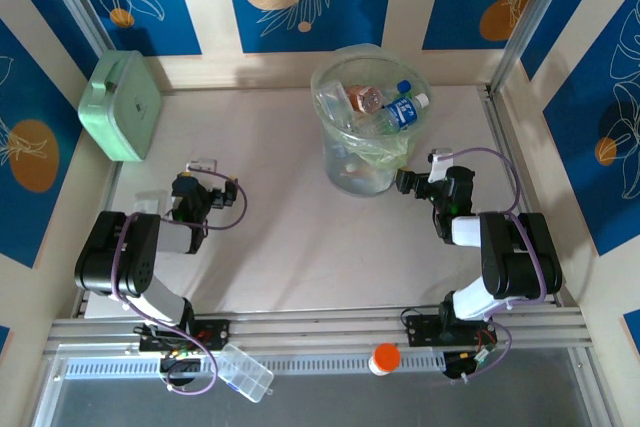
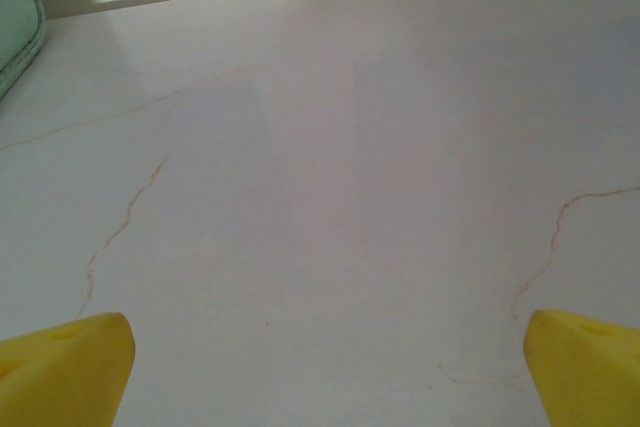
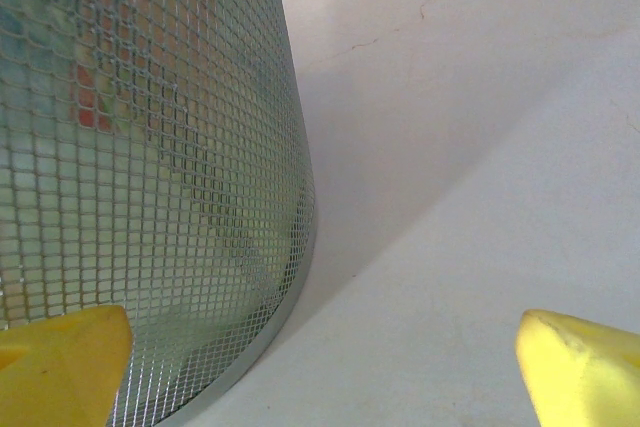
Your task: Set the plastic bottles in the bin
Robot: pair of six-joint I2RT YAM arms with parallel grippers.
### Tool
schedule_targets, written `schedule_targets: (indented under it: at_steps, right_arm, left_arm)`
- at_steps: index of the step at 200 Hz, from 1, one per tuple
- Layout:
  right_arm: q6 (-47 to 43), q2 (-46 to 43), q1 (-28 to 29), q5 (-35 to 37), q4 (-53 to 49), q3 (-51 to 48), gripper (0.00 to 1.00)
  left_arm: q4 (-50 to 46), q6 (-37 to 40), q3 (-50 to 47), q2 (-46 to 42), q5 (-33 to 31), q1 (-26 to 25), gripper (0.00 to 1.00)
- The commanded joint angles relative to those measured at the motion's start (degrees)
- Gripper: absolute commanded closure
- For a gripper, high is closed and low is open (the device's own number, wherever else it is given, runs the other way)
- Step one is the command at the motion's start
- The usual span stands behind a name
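Right now the bin [image 1: 342,169] stands on the far half of the table [image 1: 280,237], a little right of centre, with a clear liner bunched over its rim. Inside lie the plastic bottles [image 1: 398,112], heaped up: on top is a clear one with a white cap and blue label, and beside it one with a reddish label [image 1: 366,99]. Lower down something green shows through the wall, though I cannot make out separate bottles there. From the right wrist camera the bin's wall is a fine wire mesh, with blurred red and green patches behind it.

The right gripper [image 3: 323,322] sits low, just beside the bin's base, its yellow fingers spread wide with bare table between them. The left gripper [image 2: 327,332] is well apart from the bin, over the left side of the table, its fingers just as wide and holding nothing.

Further out, a mint green box [image 1: 122,105] leans against the far left wall. On the near ledge in front of the arm bases lie a clear compartment case [image 1: 245,372] and an orange-capped jar [image 1: 385,358].
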Motion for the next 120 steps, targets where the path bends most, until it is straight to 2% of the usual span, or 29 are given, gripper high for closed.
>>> schedule_targets:
  at_steps: [1,120]
  right_arm:
    - [-0.70,0.27,-0.15,-0.40,0.38,0.66,0.01]
    - [-0.73,0.23,-0.17,-0.40,0.36,0.62,0.01]
  left_arm:
    - [1.67,-0.30,0.06,-0.81,1.12,0.83,0.01]
    - [0.86,-0.49,0.57,-0.70,1.38,0.91,0.01]
